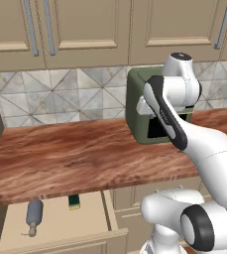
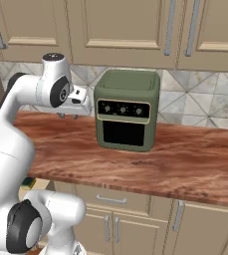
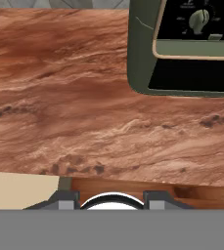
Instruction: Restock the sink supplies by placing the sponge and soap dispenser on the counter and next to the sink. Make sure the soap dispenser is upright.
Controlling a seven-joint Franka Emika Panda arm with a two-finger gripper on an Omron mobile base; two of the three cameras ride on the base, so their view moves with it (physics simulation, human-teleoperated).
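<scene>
The counter (image 1: 75,158) is a reddish-brown wood-grain slab running along the tiled wall. A dark green toaster oven (image 2: 126,109) stands directly on it, back against the tiles. Below the counter's front edge, well left of the oven, an open drawer (image 1: 60,225) holds the soap dispenser (image 1: 34,214) lying on its side and the sponge (image 1: 74,201) just beside it.

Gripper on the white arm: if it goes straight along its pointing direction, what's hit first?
Most likely the bare reddish-brown wood-grain counter: the gripper points down at it, left of the green toaster oven. Nothing lies between, though depth is uncertain.
</scene>
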